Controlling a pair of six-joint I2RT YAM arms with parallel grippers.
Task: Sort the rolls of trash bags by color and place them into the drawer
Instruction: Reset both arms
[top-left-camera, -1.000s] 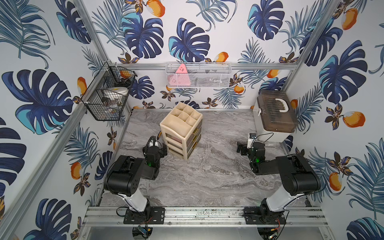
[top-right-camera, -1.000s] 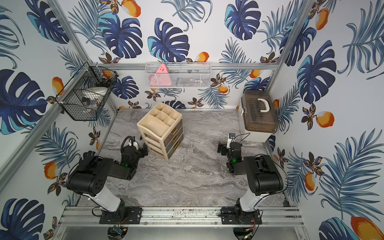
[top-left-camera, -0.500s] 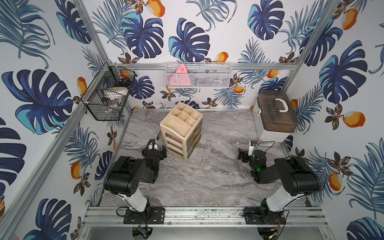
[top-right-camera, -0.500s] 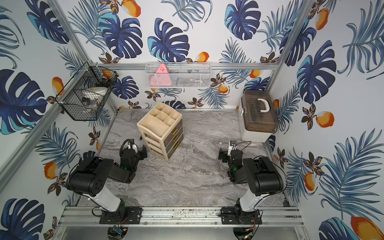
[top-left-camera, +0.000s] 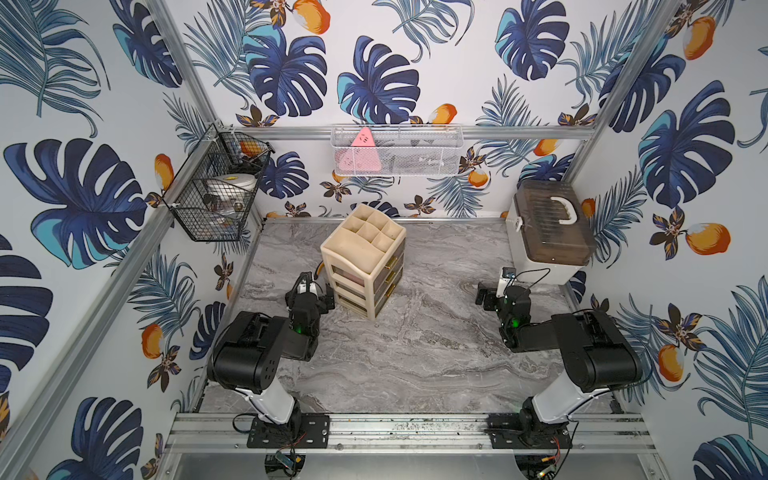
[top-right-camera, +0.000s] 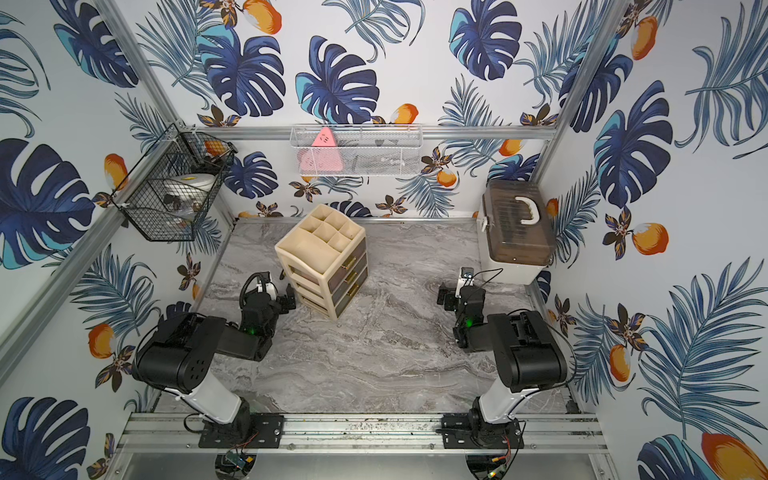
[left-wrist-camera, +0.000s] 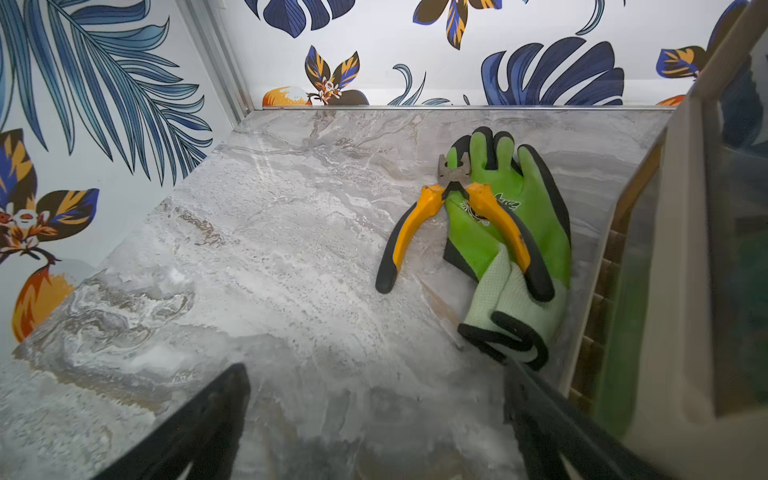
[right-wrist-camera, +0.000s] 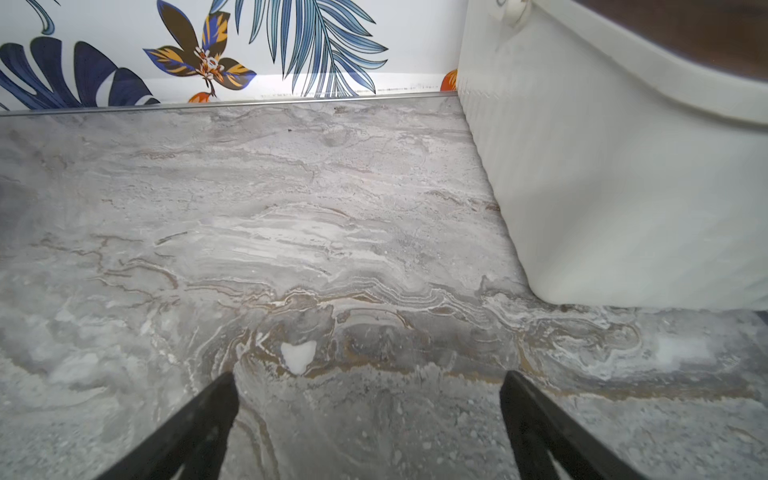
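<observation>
Fingers (left-wrist-camera: 208, 419) of the left gripper (left-wrist-camera: 376, 374) stand spread wide and hold nothing, low over the marble table (top-left-camera: 415, 353) just beside the beige drawer unit (top-left-camera: 363, 259). The right gripper (right-wrist-camera: 369, 376) is likewise released and bare, near the white box (right-wrist-camera: 623, 187) with a brown lid. Ahead of the left fingers, orange-handled pliers (left-wrist-camera: 415, 224) lie partly across a green work glove (left-wrist-camera: 498, 224), which the left wrist view alone shows plainly. The rolls of trash bags (left-wrist-camera: 615, 324) show only as colour behind the unit's 3 tinted drawers: green in the left wrist view, pinkish in a top view; single rolls cannot be made out. On the walls hang a black wire basket (top-left-camera: 212, 191) and a white mesh basket (top-left-camera: 395, 151) holding a pink triangle (top-left-camera: 361, 156).
</observation>
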